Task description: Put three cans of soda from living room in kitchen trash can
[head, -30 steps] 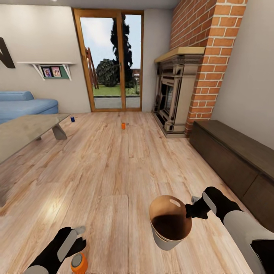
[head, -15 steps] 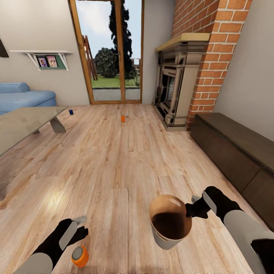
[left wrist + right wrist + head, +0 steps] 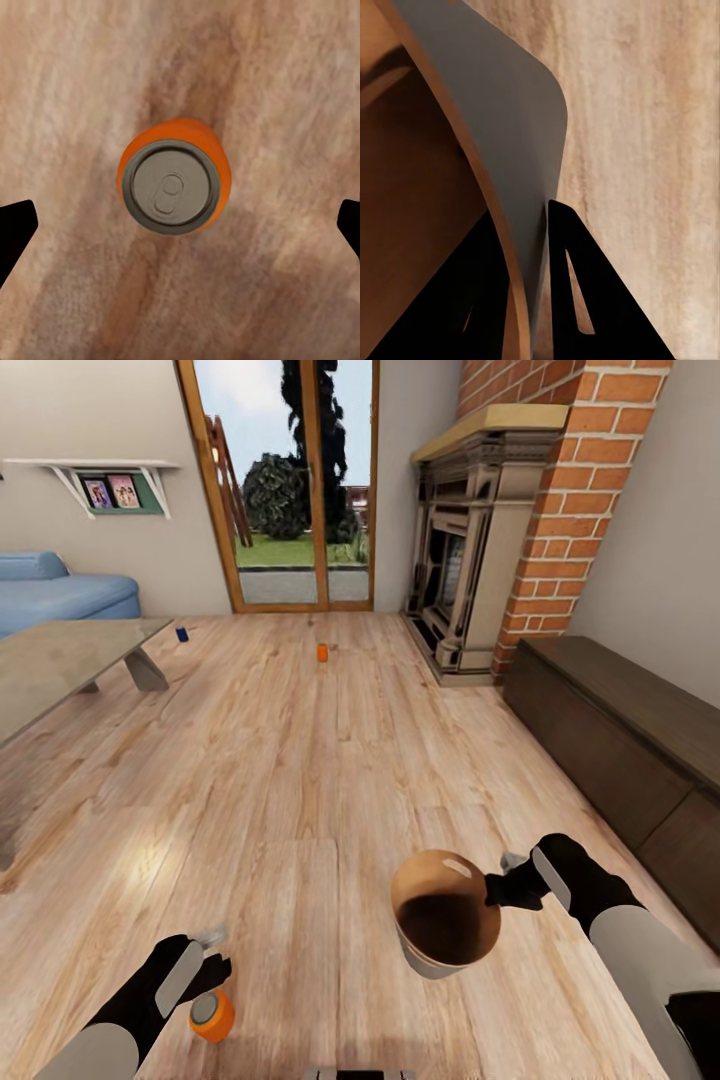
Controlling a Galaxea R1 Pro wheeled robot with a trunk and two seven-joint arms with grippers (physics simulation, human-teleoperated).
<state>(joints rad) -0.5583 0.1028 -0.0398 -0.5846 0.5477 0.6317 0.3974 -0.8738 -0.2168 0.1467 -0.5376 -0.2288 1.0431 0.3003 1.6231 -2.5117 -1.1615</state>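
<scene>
Warm wood floor (image 3: pixel 300 780) is carrying all three cans. Nearest orange can (image 3: pixel 212 1016) is standing upright on the planks at the near left; in the left wrist view its grey lid (image 3: pixel 172 191) is facing the camera, with bare floor (image 3: pixel 285 90) all around it. Second orange can (image 3: pixel 322 652) is standing upright far out mid-room, before the glass doors. Dark blue can (image 3: pixel 181 633) is standing on the floor just beside the far corner of the low surface (image 3: pixel 60 665), well apart from the second orange can.
</scene>
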